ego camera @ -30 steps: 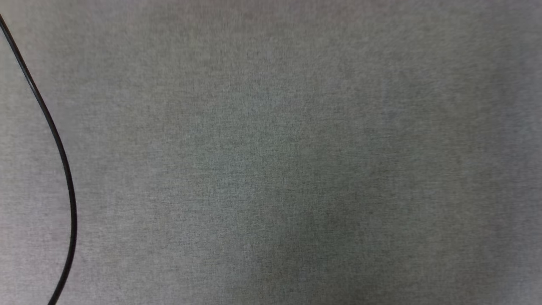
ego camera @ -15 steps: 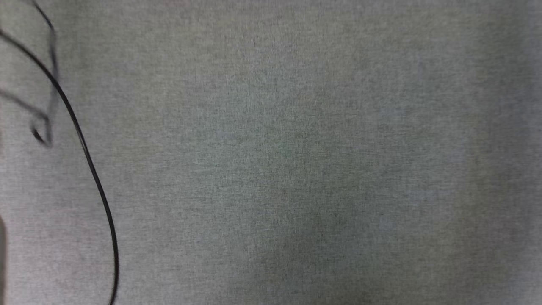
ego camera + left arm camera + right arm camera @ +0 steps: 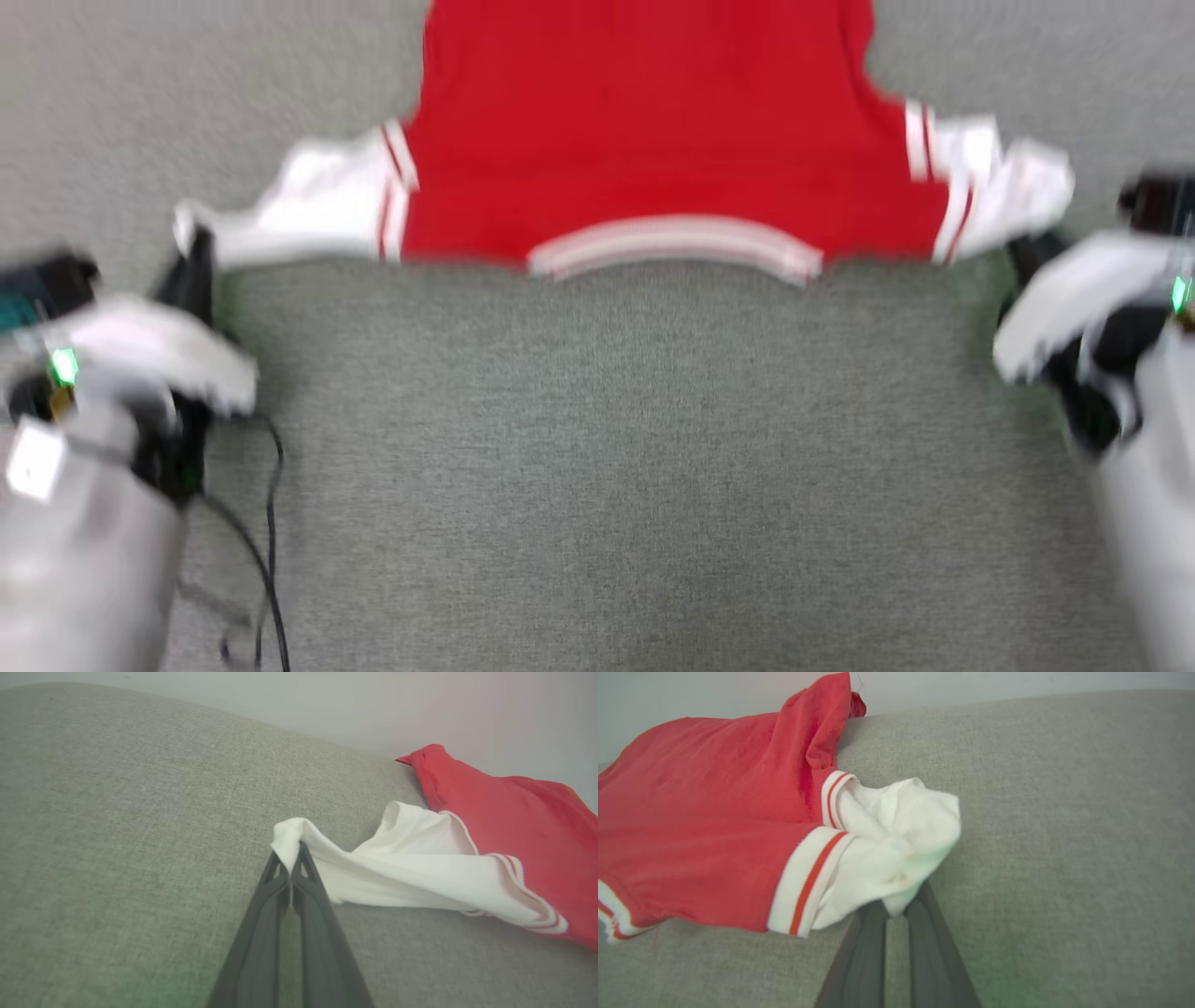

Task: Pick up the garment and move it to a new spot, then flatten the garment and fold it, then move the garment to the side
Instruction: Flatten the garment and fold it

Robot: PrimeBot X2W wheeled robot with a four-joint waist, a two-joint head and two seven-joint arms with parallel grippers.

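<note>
Pinching white sleeve tips (image 3: 287, 835), left gripper (image 3: 290, 861) and right gripper (image 3: 896, 912) were clamped tight | red shirt (image 3: 653, 140) lay spread on grey cloth (image 3: 597, 467)

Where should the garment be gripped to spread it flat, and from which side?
Grip the garment at its two white sleeve tips, each from its own outer side: the sleeves stick out sideways, so opposite pulls spread the red body flat. The left gripper and right gripper are shut on those tips.
</note>
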